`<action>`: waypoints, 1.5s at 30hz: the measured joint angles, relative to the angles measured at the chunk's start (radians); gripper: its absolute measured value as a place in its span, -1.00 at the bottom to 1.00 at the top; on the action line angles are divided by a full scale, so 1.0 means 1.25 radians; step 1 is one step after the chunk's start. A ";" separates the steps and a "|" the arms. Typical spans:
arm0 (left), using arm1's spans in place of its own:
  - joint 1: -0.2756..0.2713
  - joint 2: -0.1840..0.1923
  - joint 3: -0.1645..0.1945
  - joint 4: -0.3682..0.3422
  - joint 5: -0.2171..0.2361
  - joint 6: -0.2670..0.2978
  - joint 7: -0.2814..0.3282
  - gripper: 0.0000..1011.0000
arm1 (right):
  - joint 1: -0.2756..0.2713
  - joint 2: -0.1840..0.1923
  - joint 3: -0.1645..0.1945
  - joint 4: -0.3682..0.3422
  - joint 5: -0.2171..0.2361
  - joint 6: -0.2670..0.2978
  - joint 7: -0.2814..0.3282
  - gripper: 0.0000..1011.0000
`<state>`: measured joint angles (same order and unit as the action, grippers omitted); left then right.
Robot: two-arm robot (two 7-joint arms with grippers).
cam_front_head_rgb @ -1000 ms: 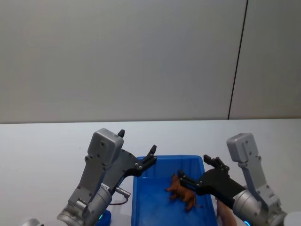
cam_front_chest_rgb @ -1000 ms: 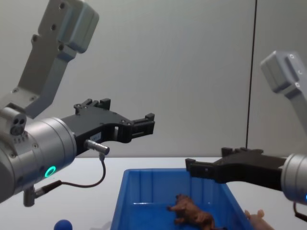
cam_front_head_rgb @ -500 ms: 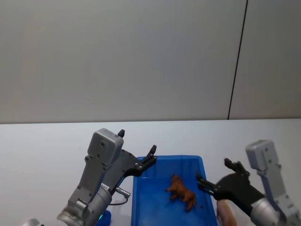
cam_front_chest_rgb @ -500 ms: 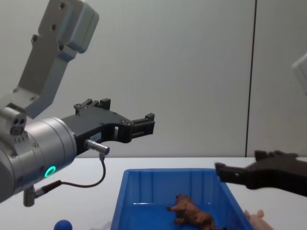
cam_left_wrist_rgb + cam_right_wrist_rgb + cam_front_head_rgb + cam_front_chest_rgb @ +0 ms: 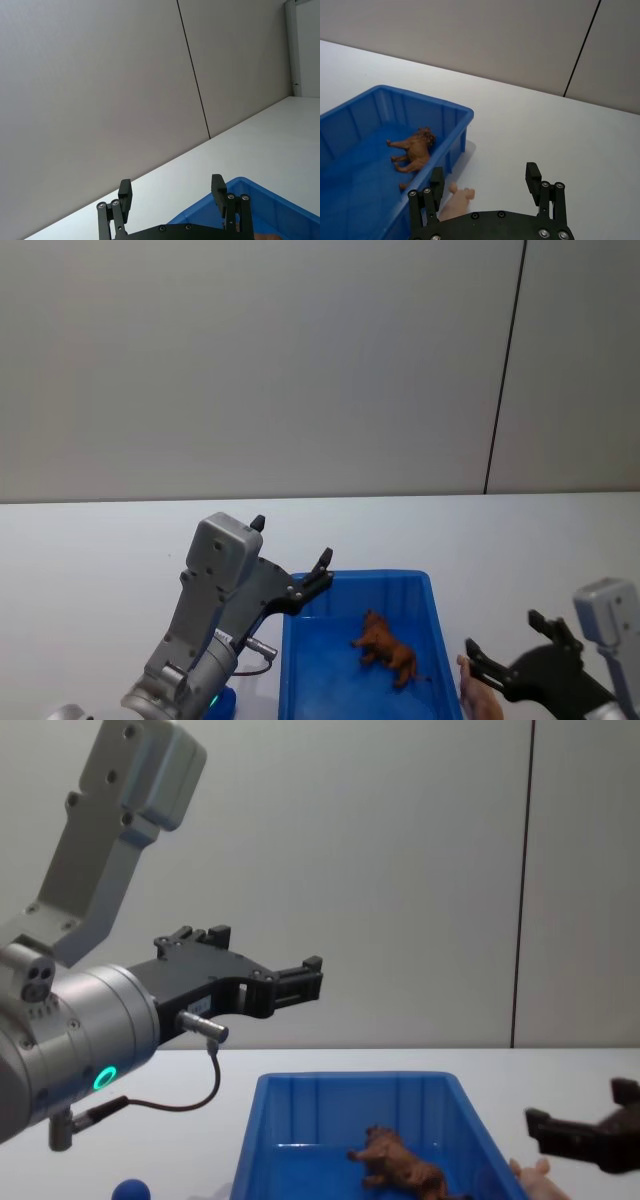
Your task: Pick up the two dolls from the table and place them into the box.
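Head: brown doll (image 5: 388,648) lies inside blue box (image 5: 360,578); left claw (image 5: 291,542) above box's far left corner, spread wide, empty.
Right wrist: right claw (image 5: 484,172) right of box, spread, empty, above pink pig toy (image 5: 456,200).
Chest: dark blue ball (image 5: 131,1188) left of box.

The left arm (image 5: 85,1030) is silver-grey. It has a boxy, round-cornered housing (image 5: 140,765) at the chest view's upper left and a thick cylinder below with a glowing teal ring (image 5: 104,1077). A thin dark cable (image 5: 205,1098) loops from a metal plug (image 5: 203,1029). The left gripper (image 5: 171,186) and right gripper (image 5: 485,173) are matte black, with silver screws (image 5: 542,184) at the roots of the fingers.
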<state>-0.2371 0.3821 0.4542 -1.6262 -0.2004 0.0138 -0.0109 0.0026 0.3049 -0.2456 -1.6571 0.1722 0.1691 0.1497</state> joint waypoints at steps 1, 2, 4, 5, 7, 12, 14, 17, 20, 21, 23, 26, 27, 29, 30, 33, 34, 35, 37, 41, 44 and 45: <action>0.000 0.000 0.000 0.000 0.000 0.000 0.000 0.98 | -0.004 0.003 0.001 -0.002 0.001 -0.001 0.000 0.98; 0.000 0.000 0.000 0.000 0.000 0.000 0.000 0.98 | -0.010 0.007 0.003 -0.004 0.003 -0.004 -0.001 0.98; 0.000 0.000 0.000 0.000 0.000 0.000 0.000 0.98 | -0.022 0.017 0.006 -0.007 0.007 -0.012 0.000 0.98; 0.000 0.000 0.000 0.000 0.000 0.000 0.000 0.98 | -0.027 0.021 0.008 -0.009 0.009 -0.015 0.001 0.98; 0.000 0.000 0.000 0.000 0.000 0.000 0.000 0.98 | -0.038 0.029 0.011 -0.011 0.013 -0.023 0.007 0.98; 0.000 0.000 0.000 0.000 0.000 0.000 0.000 0.98 | -0.065 0.051 0.019 -0.017 0.025 -0.048 0.029 0.98; 0.000 0.000 0.000 0.000 0.000 0.000 0.000 0.98 | -0.071 0.056 0.021 -0.017 0.028 -0.054 0.035 0.98; 0.000 0.000 0.000 0.000 0.000 0.000 0.000 0.98 | -0.083 0.065 0.023 -0.017 0.035 -0.066 0.048 0.98; 0.000 0.000 0.000 0.000 0.000 0.000 0.000 0.98 | -0.093 0.072 0.025 -0.017 0.042 -0.077 0.059 0.98; 0.000 0.000 0.000 0.000 0.000 0.000 0.000 0.98 | -0.095 0.074 0.026 -0.017 0.044 -0.080 0.062 0.98; 0.000 0.000 0.000 0.000 0.000 0.000 0.000 0.98 | -0.102 0.078 0.027 -0.017 0.048 -0.088 0.072 0.98; 0.000 0.000 0.000 0.000 0.000 0.000 0.000 0.98 | -0.109 0.082 0.028 -0.017 0.054 -0.098 0.083 0.98; 0.000 0.000 0.000 0.000 0.000 0.000 0.000 0.98 | -0.110 0.083 0.028 -0.017 0.056 -0.100 0.086 0.98; 0.000 0.000 0.000 0.000 0.000 0.000 0.000 0.98 | -0.114 0.085 0.028 -0.017 0.059 -0.106 0.093 0.98; 0.000 0.000 0.000 0.000 0.000 0.000 0.000 0.98 | -0.115 0.085 0.028 -0.017 0.060 -0.108 0.095 0.98; 0.000 0.000 0.000 0.000 0.000 0.000 0.000 0.98 | -0.120 0.088 0.028 -0.017 0.064 -0.116 0.102 0.98; 0.000 0.000 0.000 0.000 0.000 0.000 0.000 0.98 | -0.121 0.088 0.028 -0.017 0.065 -0.118 0.104 0.98; 0.000 0.000 0.000 0.000 0.000 0.000 0.000 0.98 | -0.122 0.088 0.028 -0.017 0.066 -0.121 0.106 0.98; 0.000 0.000 0.000 0.000 0.000 0.000 0.000 0.98 | -0.125 0.088 0.027 -0.016 0.067 -0.126 0.109 0.98; 0.000 0.000 0.000 0.000 0.000 0.000 0.000 0.98 | -0.127 0.088 0.026 -0.013 0.068 -0.131 0.111 0.98; 0.000 0.000 0.000 0.000 0.000 0.000 0.000 0.98 | -0.128 0.086 0.025 -0.011 0.068 -0.133 0.111 0.98; 0.000 0.000 0.000 0.000 0.000 0.000 0.000 0.98 | -0.128 0.086 0.024 -0.010 0.068 -0.134 0.111 0.98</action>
<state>-0.2372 0.3821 0.4542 -1.6262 -0.2004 0.0138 -0.0110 -0.1569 0.4119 -0.2152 -1.6690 0.2572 0.0017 0.2882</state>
